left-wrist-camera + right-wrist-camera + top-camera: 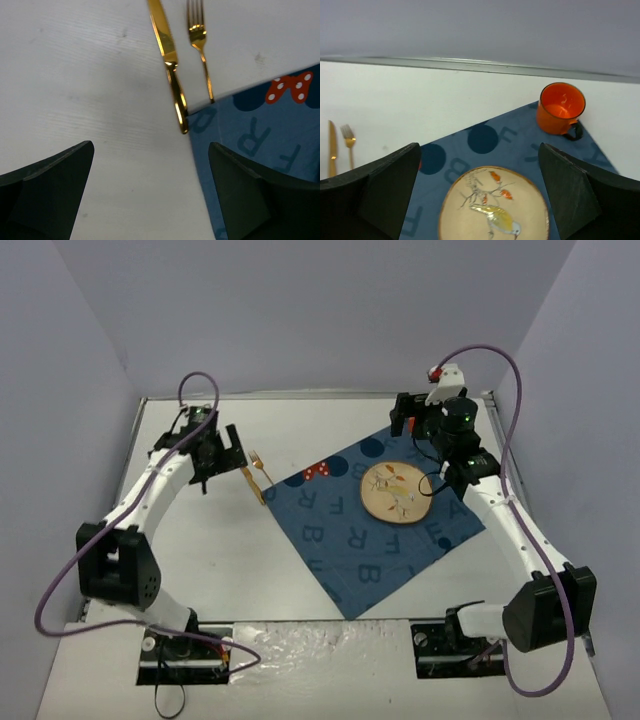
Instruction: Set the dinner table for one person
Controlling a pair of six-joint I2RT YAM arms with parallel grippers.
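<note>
Gold knife (170, 65), fork (200, 50): parallel on counter (75, 75) just ahead of wide-open, empty left gripper (151, 150), long axes pointing away; right gripper (480, 147) wide, farther.

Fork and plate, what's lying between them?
Between the fork and plate lies the blue lettered cloth with its red bow print, clearest in the top external view.

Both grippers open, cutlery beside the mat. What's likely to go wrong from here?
1. The knife and fork lie close together, handles meeting the blue cloth edge; the open left gripper may knock one or snag the cloth.
2. The orange mug sits at the cloth's far corner; a dragged cloth could shift it and the plate.
</note>
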